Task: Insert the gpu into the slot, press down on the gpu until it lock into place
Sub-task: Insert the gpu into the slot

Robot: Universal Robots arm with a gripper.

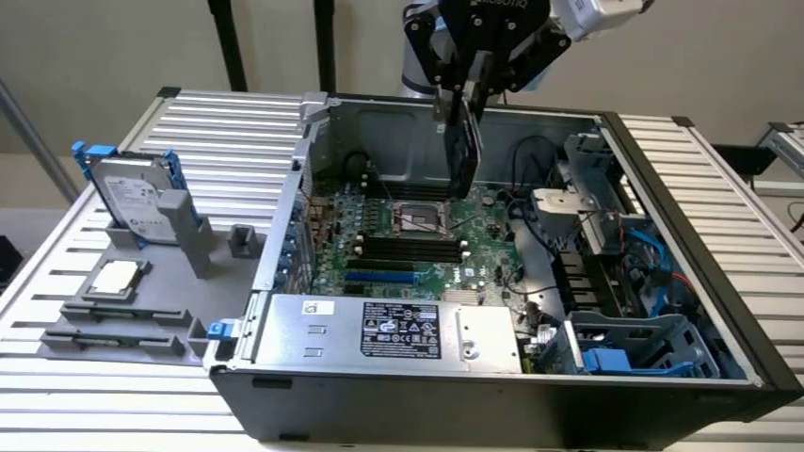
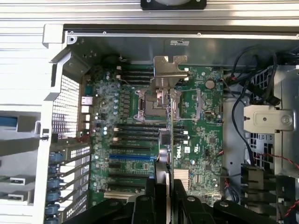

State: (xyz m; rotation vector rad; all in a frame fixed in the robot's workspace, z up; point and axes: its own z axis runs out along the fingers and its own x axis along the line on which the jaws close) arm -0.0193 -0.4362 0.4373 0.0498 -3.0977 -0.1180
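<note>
Slot open above; power supply crowds one side.

exterior view: stands back, looks down slantwise into the open case. wrist view: close above, faces straight down. shared: the motherboard with the slot.

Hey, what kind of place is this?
Probably a robotics lab bench for PC assembly: an open computer case sits on a slatted aluminium table, the end effector holds the gpu above the motherboard, and a hard drive stands in a grey fixture beside the case.
</note>
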